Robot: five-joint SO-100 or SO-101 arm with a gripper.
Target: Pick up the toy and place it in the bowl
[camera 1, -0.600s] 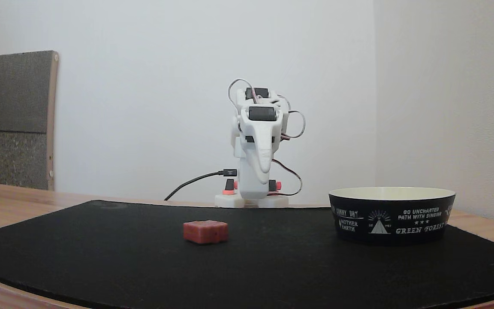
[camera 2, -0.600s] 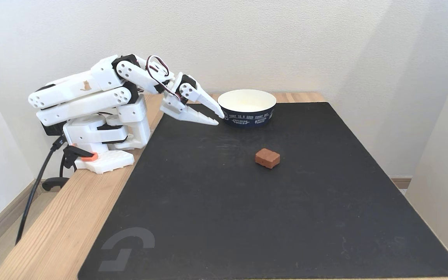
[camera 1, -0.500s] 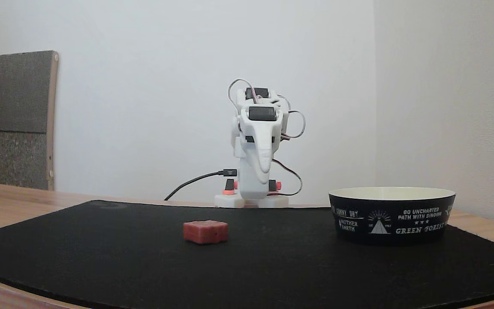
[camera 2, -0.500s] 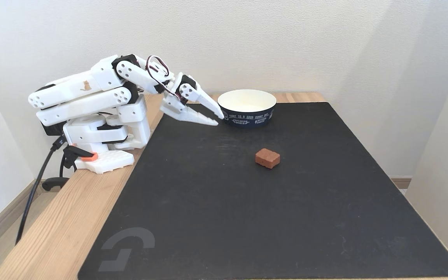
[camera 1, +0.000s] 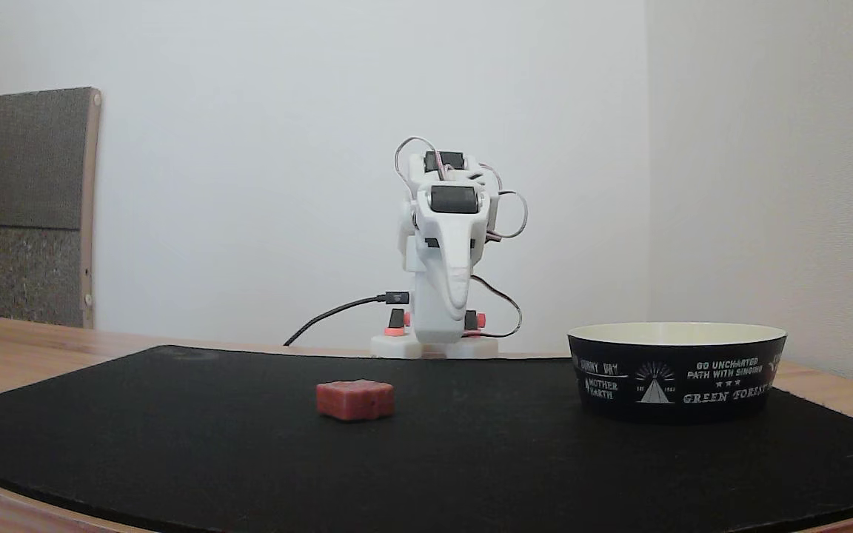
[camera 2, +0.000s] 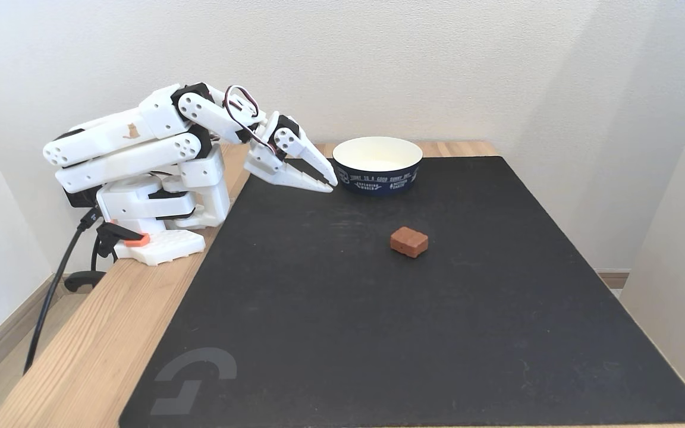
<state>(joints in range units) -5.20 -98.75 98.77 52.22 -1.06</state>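
The toy (camera 2: 409,241), a small red-brown block, lies on the black mat near its middle; the low fixed view shows the toy (camera 1: 355,400) left of the bowl. The bowl (camera 2: 378,179), black outside with white print and cream inside, stands at the mat's far edge, and in the low view the bowl (camera 1: 674,381) is at the right. My white arm is folded low over its base. My gripper (camera 2: 333,185) hangs just left of the bowl, a little above the mat, fingers together with nothing between them. In the low view my gripper (camera 1: 456,305) points down toward the camera.
The black mat (camera 2: 378,333) covers most of the wooden table (camera 2: 93,351). The arm's base (camera 2: 158,246) sits on the table's left side with a black cable (camera 2: 51,297) running off the edge. A grey board (camera 1: 23,207) leans on the wall. Walls stand close behind and to the right.
The gripper's upper finger has dropped toward the lower one, narrowing the gap, and the tips have drawn slightly away from the bowl. Toy and bowl have not moved.
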